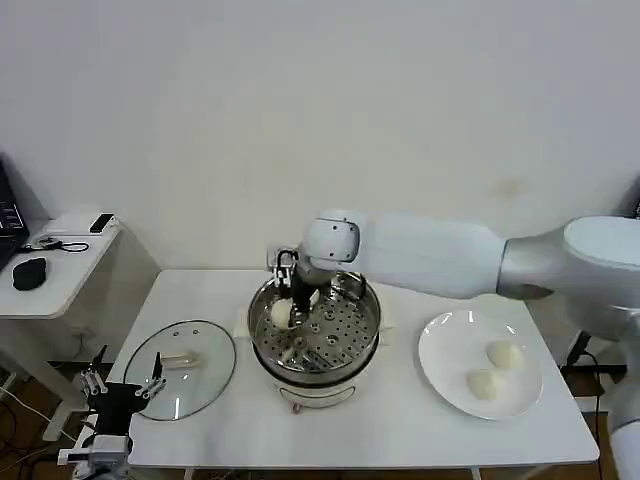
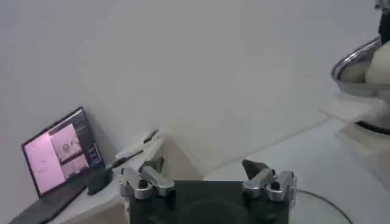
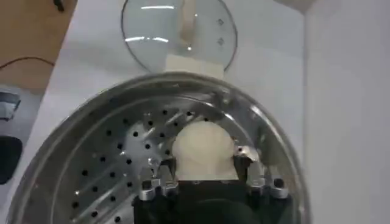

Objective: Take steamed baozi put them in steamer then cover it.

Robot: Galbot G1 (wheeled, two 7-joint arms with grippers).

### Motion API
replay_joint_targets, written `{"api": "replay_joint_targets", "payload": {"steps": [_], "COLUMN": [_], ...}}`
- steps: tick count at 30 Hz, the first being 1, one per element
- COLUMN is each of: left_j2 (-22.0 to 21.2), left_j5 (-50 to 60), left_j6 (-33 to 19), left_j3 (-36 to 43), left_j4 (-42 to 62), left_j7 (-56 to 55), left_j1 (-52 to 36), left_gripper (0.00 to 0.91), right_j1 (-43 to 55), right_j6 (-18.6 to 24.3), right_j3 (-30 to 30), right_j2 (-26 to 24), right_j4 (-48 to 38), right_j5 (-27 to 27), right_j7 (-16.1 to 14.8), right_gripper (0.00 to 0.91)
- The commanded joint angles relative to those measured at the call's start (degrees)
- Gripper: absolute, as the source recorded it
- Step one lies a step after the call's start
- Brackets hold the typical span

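We see the right gripper [image 3: 204, 167] down inside the steamer [image 1: 352, 325] at its left rear, fingers pinching a bun [image 3: 203, 148] just above the holed tray, with the arm reaching across from the right and hiding the pot's back rim. Two more buns [image 1: 503, 354] [image 1: 482, 382] lie on the white plate [image 1: 440, 350] to the steamer's right, the glass lid [image 1: 205, 375] rests flat on the table [image 1: 400, 420] to its left, and a side desk with a laptop [image 2: 61, 152] stands farther left. The left gripper [image 2: 207, 182] hovers spread and empty near the lid's front edge, and we cannot make out a fourth bun.
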Motion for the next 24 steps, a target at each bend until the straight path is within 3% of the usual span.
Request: {"api": "replay_joint_targets", "payload": {"steps": [1,3,4,5,11,15,19,24], "left_j2": [0.0,0.0,0.0,0.0,0.1,0.1,0.2,0.2], "left_j5": [0.0,0.0,0.0,0.0,0.0,0.0,0.0,0.2], "left_j6": [0.0,-0.1,-0.1,-0.1,-0.1,0.0,0.0,0.1], "left_j3": [0.0,0.0,0.0,0.0,0.0,0.0,0.1,1.1], "left_j4": [0.1,0.1,0.1,0.1,0.0,-0.2,-0.4,-1.3], "left_j7": [0.0,0.0,0.0,0.0,0.0,0.0,0.0,0.0], "left_j1": [-0.1,-0.1,-0.1,-0.1,0.0,0.0,-0.1,-0.1], "left_gripper": [0.907,0.907,0.907,0.907,0.907,0.907,0.907,0.907], "right_j1": [-2.2,-2.5,-2.6,-2.6,-0.3,3.8,6.8,11.1], "right_j6": [-0.8,-0.9,-1.1,-1.3,-0.6,0.5,1.8,4.1], "right_j3": [0.2,0.3,0.4,0.5,0.9,0.8,0.9,-0.6], "right_j2": [2.0,1.9,1.9,1.8,-0.6,-5.0,-12.0,-23.8], "right_j4": [-1.8,-1.8,-1.9,-2.0,-0.3,3.4,7.4,14.6], "right_j5": [-0.5,-0.6,-0.8,-1.1,-1.3,-0.9,-1.4,-4.3], "right_j7": [0.4,0.4,0.5,0.4,-0.9,-1.5,-2.5,-6.3], "right_gripper": [0.645,0.645,0.715,0.907,0.907,0.907,0.907,0.907]}}
